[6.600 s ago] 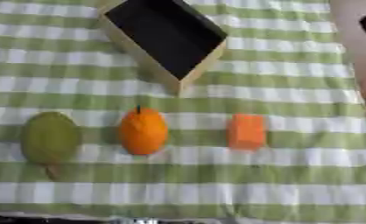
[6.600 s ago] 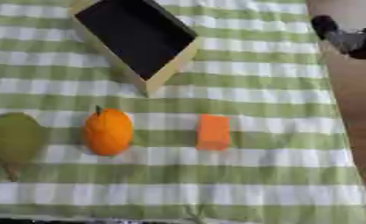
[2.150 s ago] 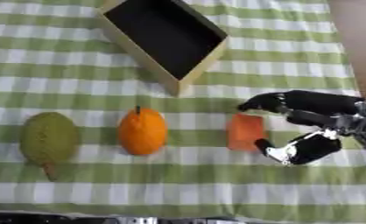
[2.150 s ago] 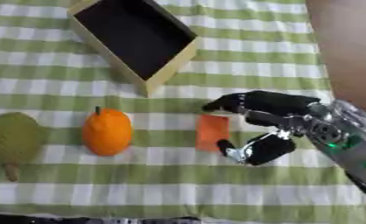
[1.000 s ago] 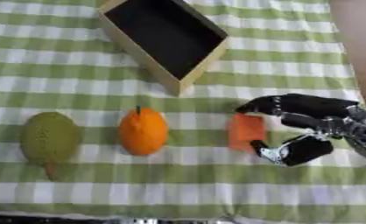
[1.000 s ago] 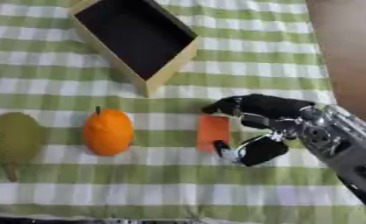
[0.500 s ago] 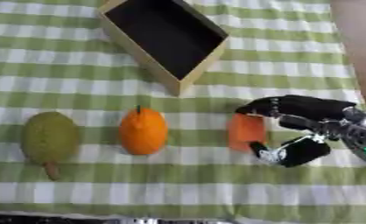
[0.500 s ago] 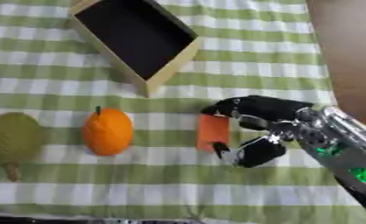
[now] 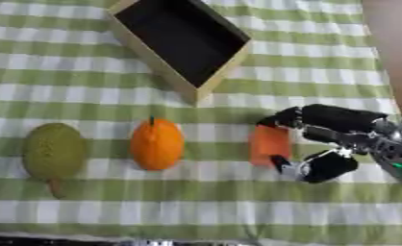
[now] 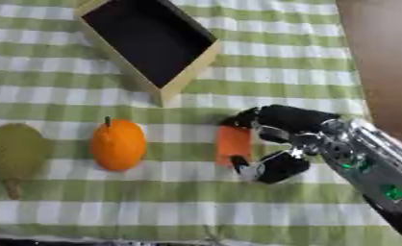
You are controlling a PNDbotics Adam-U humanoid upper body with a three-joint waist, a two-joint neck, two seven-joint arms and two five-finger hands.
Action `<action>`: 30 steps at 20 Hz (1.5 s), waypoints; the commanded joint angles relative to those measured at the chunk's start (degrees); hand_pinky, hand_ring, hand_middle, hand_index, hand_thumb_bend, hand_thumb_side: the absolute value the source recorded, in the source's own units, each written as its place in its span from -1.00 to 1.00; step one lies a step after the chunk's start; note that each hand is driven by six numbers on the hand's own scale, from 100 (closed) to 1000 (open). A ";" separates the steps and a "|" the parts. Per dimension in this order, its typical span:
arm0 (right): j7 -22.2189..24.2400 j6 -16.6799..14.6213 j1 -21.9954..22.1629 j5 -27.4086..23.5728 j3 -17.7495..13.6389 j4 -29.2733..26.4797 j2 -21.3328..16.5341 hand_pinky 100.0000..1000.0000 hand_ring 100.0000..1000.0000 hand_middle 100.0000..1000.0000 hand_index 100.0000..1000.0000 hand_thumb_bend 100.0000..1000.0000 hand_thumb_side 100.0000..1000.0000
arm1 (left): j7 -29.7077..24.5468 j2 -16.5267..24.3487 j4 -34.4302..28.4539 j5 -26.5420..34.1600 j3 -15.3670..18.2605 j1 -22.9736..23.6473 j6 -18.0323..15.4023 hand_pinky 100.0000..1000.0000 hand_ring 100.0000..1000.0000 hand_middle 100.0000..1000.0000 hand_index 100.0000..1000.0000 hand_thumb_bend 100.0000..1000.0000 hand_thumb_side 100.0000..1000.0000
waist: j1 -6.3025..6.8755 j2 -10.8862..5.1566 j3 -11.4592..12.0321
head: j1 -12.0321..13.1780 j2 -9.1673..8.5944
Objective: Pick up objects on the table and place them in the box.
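Right hand (image 9: pixel 326 144) curled round orange block (image 9: pixel 269 144) on counter (image 9: pixel 322 77), prob. gripping, not lifted. Box (image 9: pixel 181 43) empty; orange fruit (image 9: pixel 157 144), green fruit (image 9: pixel 53 151) untouched. Nothing boxed yet, 3 left.

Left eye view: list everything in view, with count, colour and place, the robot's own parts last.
Box: one, tan walls, dark inside, empty, far centre, set askew.
Orange block: one, orange, right of centre, on the cloth.
Orange fruit: one, orange with a dark stem, centre, left of the block.
Green fruit: one, dull green with a brownish stem, near left.
Tablecloth: one, green and white check, covering the table.
Right hand: one, black and silver, coming in from the right, fingers and thumb curled round the orange block.
Left hand: not in view.
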 commanded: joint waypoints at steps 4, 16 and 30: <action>-2.20 -0.89 2.25 -1.88 -0.39 -0.50 -0.92 0.61 0.63 0.40 0.77 -1.00 -0.41 | -0.43 0.32 -1.13 0.16 -0.02 -0.84 0.19 0.54 0.48 0.33 0.72 -0.29 0.19 | 0.06 -0.32 -0.02 | -0.10 -0.38; -6.05 -2.35 3.01 -3.71 -1.33 -0.50 -1.12 0.55 0.50 0.14 0.48 -1.00 -0.70 | -1.16 0.26 -1.13 0.14 -0.19 -0.83 0.57 0.53 0.48 0.33 0.72 -0.32 0.22 | 0.04 -0.44 -0.10 | -0.02 -0.73; -10.65 -8.07 -2.13 -7.65 -4.08 -0.50 -4.96 0.56 0.49 0.02 0.41 -1.00 -0.93 | -1.37 0.48 -1.13 0.05 -0.18 -0.57 0.78 0.53 0.49 0.34 0.72 -0.33 0.22 | -0.24 -0.80 -0.27 | 0.14 -0.42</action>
